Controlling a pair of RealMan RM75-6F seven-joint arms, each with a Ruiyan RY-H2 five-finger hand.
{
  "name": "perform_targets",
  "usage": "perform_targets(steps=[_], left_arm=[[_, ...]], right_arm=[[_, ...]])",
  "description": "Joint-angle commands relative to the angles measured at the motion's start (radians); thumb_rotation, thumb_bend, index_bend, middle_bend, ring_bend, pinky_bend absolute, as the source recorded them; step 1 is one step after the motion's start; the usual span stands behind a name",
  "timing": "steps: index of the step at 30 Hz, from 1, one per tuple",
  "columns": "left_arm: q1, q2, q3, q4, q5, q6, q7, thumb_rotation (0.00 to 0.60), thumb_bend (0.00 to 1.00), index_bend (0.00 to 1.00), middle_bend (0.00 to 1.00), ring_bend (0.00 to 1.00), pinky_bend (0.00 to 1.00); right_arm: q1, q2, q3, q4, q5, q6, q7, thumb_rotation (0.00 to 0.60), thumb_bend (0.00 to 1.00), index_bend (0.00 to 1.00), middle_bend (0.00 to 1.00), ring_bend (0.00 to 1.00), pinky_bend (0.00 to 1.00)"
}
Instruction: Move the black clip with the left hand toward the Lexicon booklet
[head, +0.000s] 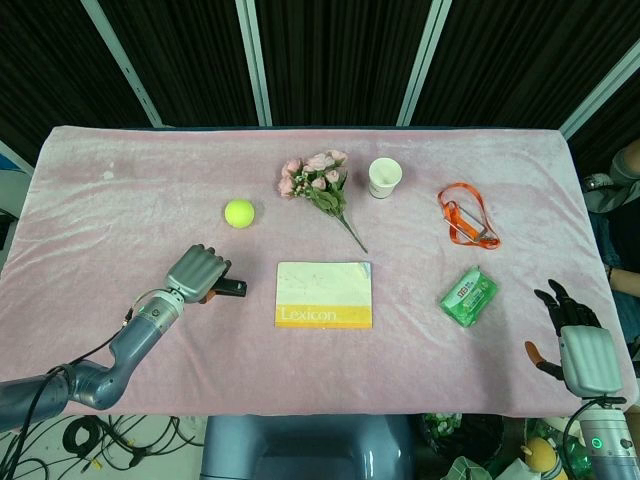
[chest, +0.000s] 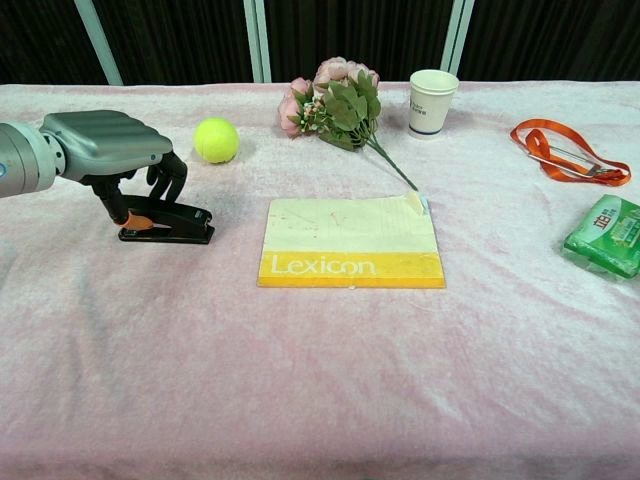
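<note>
the left hand (chest: 110, 150) pinches the black clip (chest: 165, 222) resting on the tabletop (chest: 320, 380) near its left edge, apart from the lexicon booklet (chest: 350, 242), so the move toward it remains.

The Lexicon booklet (head: 324, 295) lies on the table (head: 100, 200), near its middle. To its left sits the clip (chest: 170, 223), under the left hand (head: 197, 272). Behind the booklet and to the left is the tennis ball (head: 239, 212); straight behind, the flower bunch (head: 320, 184); behind and to the right, the paper cup (head: 384, 177). Right of the booklet lies the wipes packet (head: 469, 296), with the lanyard (head: 466, 217) behind it. The right hand (head: 578, 345) is far right, at the table's edge.
</note>
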Motion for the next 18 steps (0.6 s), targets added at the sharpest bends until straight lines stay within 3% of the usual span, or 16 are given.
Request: perform_targets(steps=[1,18], left_arm=[[0.001,0.0,0.001,0.002,-0.002,-0.001,0.001,0.6,0.41,0.49,0.53,0.36,0.44],[0.001,-0.005,-0.002,0.004,-0.006,-0.006,-0.011,0.6,0.41,0.49,0.53,0.36,0.44]], right_arm=[[0.0,0.0,0.0,0.0,0.001,-0.001,0.0,0.6,0.2,0.18,0.06,0.18,0.21],[-0.001,0.004,-0.001,-0.007,0.01,-0.006,-0.007,0.6,0.2,0.18,0.06,0.18,0.21]])
